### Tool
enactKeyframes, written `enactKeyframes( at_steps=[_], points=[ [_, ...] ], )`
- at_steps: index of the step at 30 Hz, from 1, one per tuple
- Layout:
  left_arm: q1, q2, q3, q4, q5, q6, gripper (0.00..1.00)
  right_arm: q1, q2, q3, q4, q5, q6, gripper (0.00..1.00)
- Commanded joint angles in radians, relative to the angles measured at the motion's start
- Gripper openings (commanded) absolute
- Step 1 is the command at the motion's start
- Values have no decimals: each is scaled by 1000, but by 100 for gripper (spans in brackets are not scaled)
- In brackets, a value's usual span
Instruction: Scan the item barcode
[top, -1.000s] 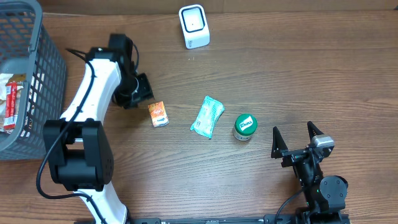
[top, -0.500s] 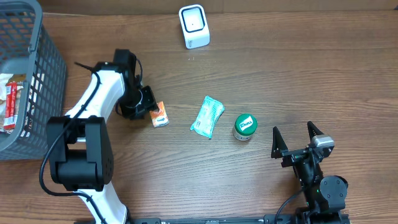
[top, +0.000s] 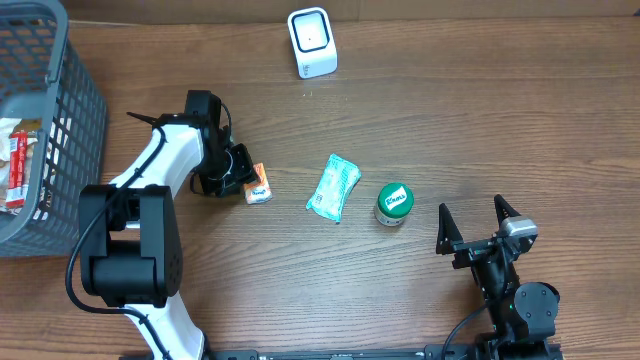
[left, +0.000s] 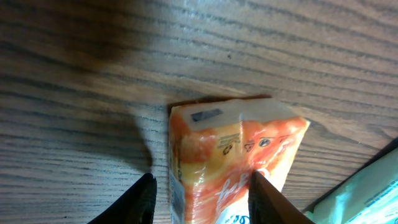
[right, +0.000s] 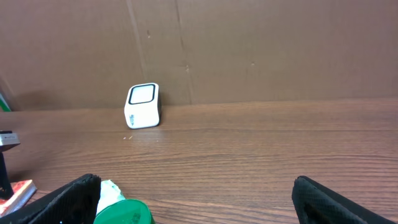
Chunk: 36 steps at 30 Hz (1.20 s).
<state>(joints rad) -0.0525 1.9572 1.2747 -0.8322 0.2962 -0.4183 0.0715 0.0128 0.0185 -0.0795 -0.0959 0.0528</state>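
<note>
Brown wood makes up the bench (top: 450, 110), with a brown cardboard wall behind its far edge. At the left edge sits a grey basket (top: 60, 130) with some packets inside.

Next comes the left end effector (left: 202, 180). It is low over the orange pack (top: 257, 185), which lies flat on the left half of the bench, about midway between the far and near edges. The end effector is about half open, with one finger left of the pack and the other over its printed face. A thin strip of wood shows between one finger and the pack, so I think it is not holding the pack yet.

The pack's long side runs roughly from the far edge to the near edge, tipped a little. Its orange printed face looks up. I cannot see a barcode on it.

So the step now looks like picking up the pack. The next move calls for a firm pinch and a lift. Then the pack has to go to the white scanner (top: 312, 42) at the far edge, turned so the barcode faces its window.

Right of the pack lie a blue-green packet (top: 333, 187) and a jar (top: 394, 203) with a green lid. Near the near right corner, the right end effector (top: 478, 222) is wide open and holds nothing.
</note>
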Motion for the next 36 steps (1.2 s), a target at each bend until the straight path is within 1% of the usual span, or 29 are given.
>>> enactKeyframes(
  at_steps=[1,3,6,7,15,19,23,26,27,31,32,36],
  points=[
    [-16,-9,-16,3,-5,8,34,-6,-10,-11,3,13,7,100],
    [-21,-9,-16,2,-32,8,20,-6,-10,-11,3,13,7,100],
    [-27,-9,-16,0,-43,12,6,-6,-10,-11,3,13,7,100],
    [-29,-9,-16,1,-43,11,4,-6,-10,-11,3,13,7,100],
    [-29,-39,6,8,-46,20,4,-6,-10,-11,3,13,7,100],
    [-47,-132,21,10,-134,23,4,-6,-10,-11,3,13,7,100],
    [-129,-238,21,-8,-354,41,4,-6,-10,-11,3,13,7,100],
    [-231,-265,21,-36,-534,42,4,-6,-10,-11,3,13,7,100],
    [-256,-265,21,-42,-571,42,4,-6,-10,-11,3,13,7,100],
    [-396,-232,21,-61,-810,41,4,-6,-10,-11,3,13,7,100],
    [-457,-207,21,-57,-927,41,4,-6,-10,-11,3,13,7,100],
    [-573,-130,21,-53,-1168,46,4,-6,-10,-11,3,13,7,100]
  ],
)
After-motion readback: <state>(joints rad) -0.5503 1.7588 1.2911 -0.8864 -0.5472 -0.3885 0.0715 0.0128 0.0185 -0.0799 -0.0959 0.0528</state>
